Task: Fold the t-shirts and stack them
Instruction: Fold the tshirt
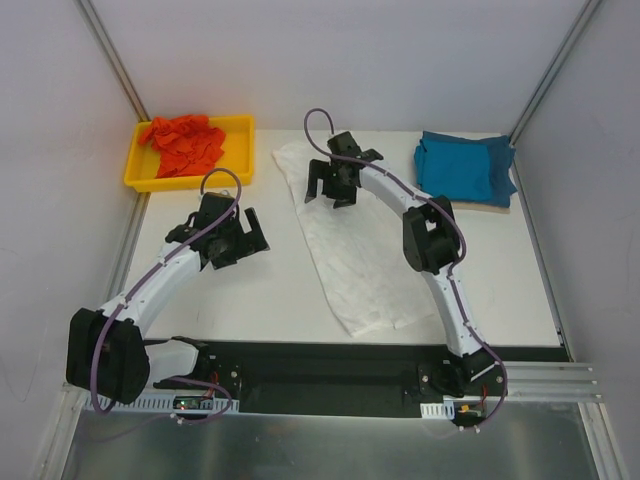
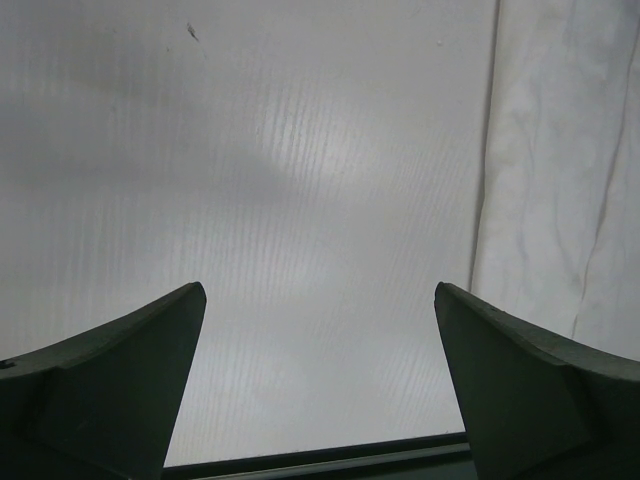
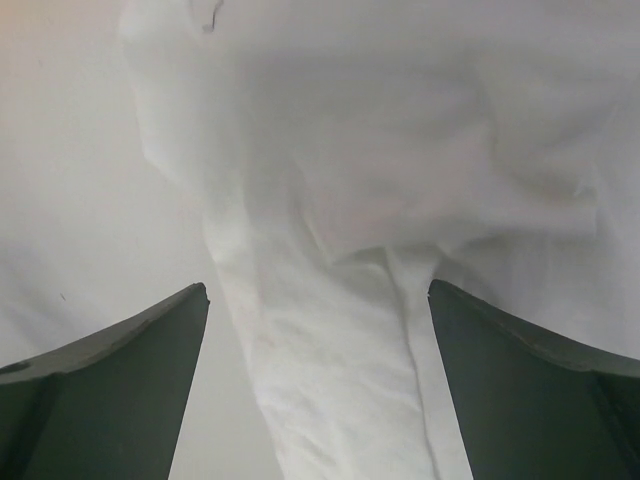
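Nearest me on the tabletop point(image 1: 250, 300) is the near end of the white shirt point(image 1: 350, 270), around 5 o'clock from the middle. The shirt lies flat as one long, wrinkled band that runs slantwise across the centre and ends around 11 o'clock.

A little farther in, at 9 o'clock, my left tool point(image 1: 238, 250) hangs over bare tabletop with its jaws spread wide and nothing between them. On its wrist camera I see only the pale surface below the fingers. The shirt's long edge lies off to the right there, apart from the tool.

Farther on, near 12 o'clock and close to the middle, my right tool point(image 1: 330, 195) sits over the far part of the white shirt. Its jaws are likewise released and empty. Its wrist camera shows rumpled white cloth beyond the fingers and under the right one, with a narrow fold running down between them. I can't tell whether the fingertips touch the cloth.

Along the far edge, the teal shirt point(image 1: 465, 168) lies at 2 o'clock in a flat, squarish pile, well apart from the white one. At 10 o'clock, in the far left corner, a yellow tray point(image 1: 190, 182) holds the orange shirt point(image 1: 182, 142), bunched in a heap across most of the tray.
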You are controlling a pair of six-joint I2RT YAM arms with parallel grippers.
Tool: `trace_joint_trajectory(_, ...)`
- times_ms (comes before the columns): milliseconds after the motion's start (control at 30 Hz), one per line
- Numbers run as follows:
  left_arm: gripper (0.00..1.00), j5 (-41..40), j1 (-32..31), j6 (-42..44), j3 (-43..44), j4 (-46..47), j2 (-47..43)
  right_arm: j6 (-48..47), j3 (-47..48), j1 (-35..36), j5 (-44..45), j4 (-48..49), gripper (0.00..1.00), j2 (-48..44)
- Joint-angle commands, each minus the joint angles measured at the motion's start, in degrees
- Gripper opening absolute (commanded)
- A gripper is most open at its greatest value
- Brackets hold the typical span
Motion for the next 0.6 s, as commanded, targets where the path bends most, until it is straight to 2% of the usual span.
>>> trace_joint_trajectory(0, 0.99, 3.4, 0.4, -1.6, 1.6, -0.4, 0.5, -7.5, -9.1, 1.1, -3.1, 2.7, 0.96, -15.6)
trace_joint_trajectory(133, 0.99, 7.1, 0.3, -2.2, 0.7, 0.1, -0.5, -12.3, -17.7, 1.1, 0.2, 1.2, 0.96, -27.5)
trace_joint_trajectory(233, 0.99, 10.1, -0.6, -3.0, -0.4, 1.4, -1.9, -13.4, -27.0, 0.9, 8.3, 0.4, 0.96, -38.4)
trace_joint_trajectory(267, 0.99, 10.9, -1.7, -3.1, -0.7, 1.9, -2.5, -12.9, -30.1, 0.9, 15.6, 0.2, 0.96, -44.2)
trace_joint_trajectory(367, 0.99, 16.0, -5.3, -3.1, -1.2, 4.0, -1.8, -7.6, -41.4, -1.9, 22.4, -0.5, 0.96, -55.2)
trace_joint_trajectory(433, 0.99, 18.4, -8.2, -4.4, -1.3, 5.6, -0.8, -2.7, -47.7, -7.1, 19.9, -0.3, 0.96, -60.1)
trace_joint_trajectory(467, 0.99, 19.0, -10.0, -4.8, -1.4, 7.6, 0.6, -1.7, -53.2, -9.5, 14.1, -0.1, 0.96, -64.1)
trace_joint_trajectory(567, 0.99, 21.6, -16.7, -6.4, -0.8, 10.8, 4.2, -0.8, -64.0, -17.1, 5.4, 0.4, 0.96, -70.8)
